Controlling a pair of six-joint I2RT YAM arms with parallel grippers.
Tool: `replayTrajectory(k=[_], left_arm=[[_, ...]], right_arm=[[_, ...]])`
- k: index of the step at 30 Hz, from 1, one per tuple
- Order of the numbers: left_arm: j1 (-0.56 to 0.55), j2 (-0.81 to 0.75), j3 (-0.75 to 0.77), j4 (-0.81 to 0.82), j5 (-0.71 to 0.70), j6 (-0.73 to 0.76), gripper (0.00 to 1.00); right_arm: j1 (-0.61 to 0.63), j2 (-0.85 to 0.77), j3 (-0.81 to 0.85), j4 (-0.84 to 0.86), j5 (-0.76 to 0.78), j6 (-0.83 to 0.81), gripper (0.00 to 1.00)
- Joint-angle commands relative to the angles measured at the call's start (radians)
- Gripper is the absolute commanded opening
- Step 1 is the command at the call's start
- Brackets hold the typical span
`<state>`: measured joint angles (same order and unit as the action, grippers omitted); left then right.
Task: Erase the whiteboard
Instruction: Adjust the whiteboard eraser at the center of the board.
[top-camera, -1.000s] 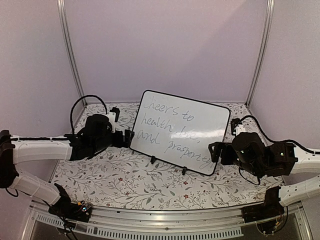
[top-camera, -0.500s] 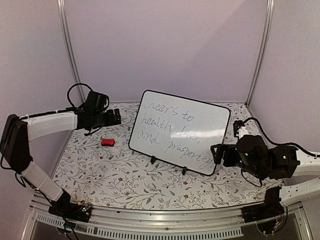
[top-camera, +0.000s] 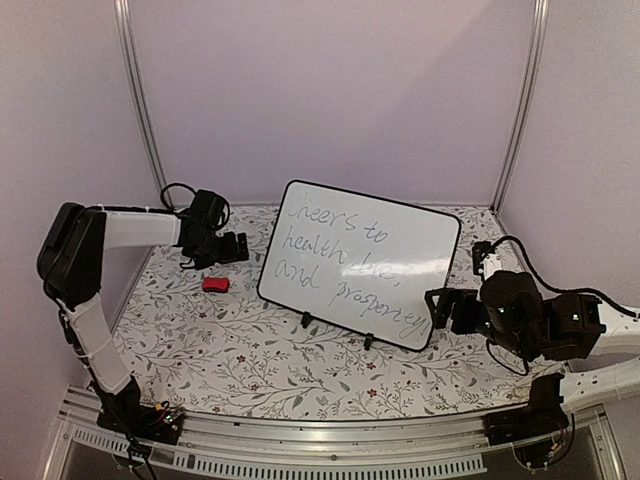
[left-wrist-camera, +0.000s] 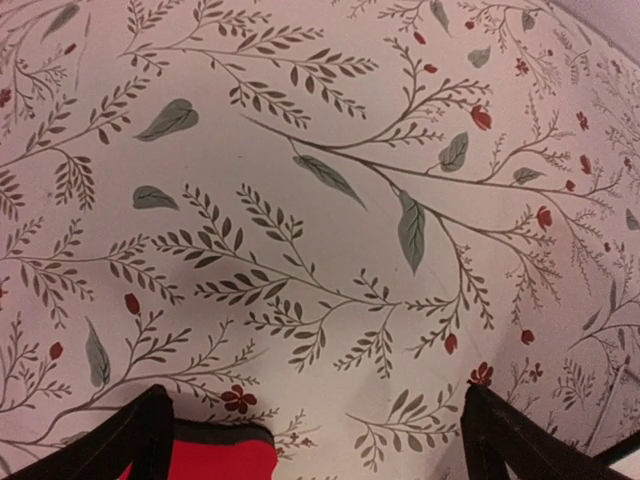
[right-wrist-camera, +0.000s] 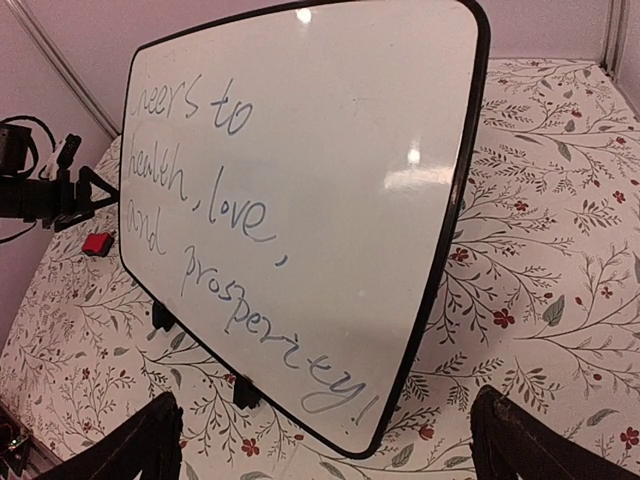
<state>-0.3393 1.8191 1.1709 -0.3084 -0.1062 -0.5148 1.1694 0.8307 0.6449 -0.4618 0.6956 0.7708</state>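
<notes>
Red eraser, just one, lies near one whiteboard.

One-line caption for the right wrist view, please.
Open right gripper faces the propped whiteboard, handwriting not yet erased; red eraser lies at far left.

The whiteboard, bearing cursive handwriting, stands on black feet on a floral cloth, a red block nearby.

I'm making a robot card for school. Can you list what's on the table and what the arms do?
Whiteboard: propped up on black feet, writing not erased
Writing: "cheers to health, love, and prosperity!"
Eraser: red, on the flowery cloth, apart from the board
Left jaws: open, by the eraser, not holding it
Right jaws: open, facing the board, empty
</notes>
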Motion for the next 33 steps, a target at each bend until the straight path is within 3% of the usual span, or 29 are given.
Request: replayTrajectory(k=[1,16,33], left_arm=[[0.006,0.061,0.031,-0.026,0.036,0.017,1.0],[0.02,0.071,-0.031,-0.017,0.041,-0.008,1.0],[0.021,-0.036,-0.174,0.056,0.09,-0.065,1.0]], right_arm=[[-0.002,-0.006,-0.011,0.023,-0.013,0.003,0.99],[-0.002,0.017,-0.011,0.041,-0.021,0.004,0.99],[-0.002,0.075,0.02,0.069,-0.031,-0.028,0.99]])
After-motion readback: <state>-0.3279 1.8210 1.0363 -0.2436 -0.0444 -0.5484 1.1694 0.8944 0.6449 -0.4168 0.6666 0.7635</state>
